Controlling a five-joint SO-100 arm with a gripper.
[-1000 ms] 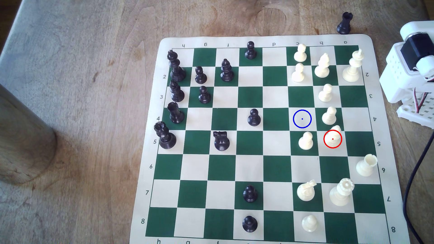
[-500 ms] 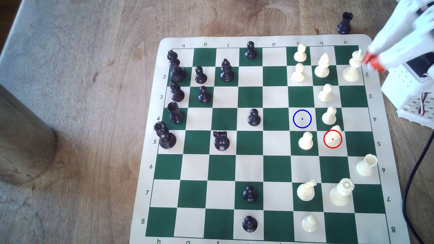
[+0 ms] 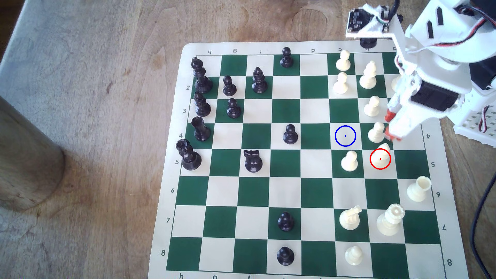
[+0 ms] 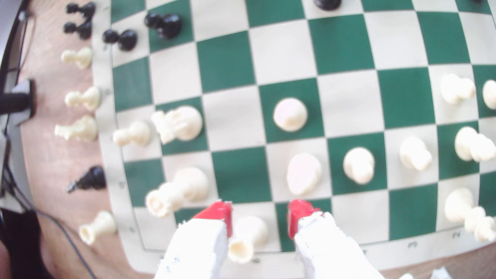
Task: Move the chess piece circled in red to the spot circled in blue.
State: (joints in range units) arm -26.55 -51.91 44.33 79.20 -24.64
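I am reaching over the board's near edge with my gripper (image 3: 390,126) spread open and empty, its red tips hanging beside the neighbouring cream pawn (image 3: 376,132), short of the red-ringed bishop (image 3: 381,157). That bishop is standing on its cream square, diagonally next to the blue-ringed square (image 3: 345,136). In the wrist view my tips (image 4: 259,214) are straddling a cream rook just before the bishop (image 4: 304,173). I judge I should be centring over its head and descending straight, avoiding the neighbour.
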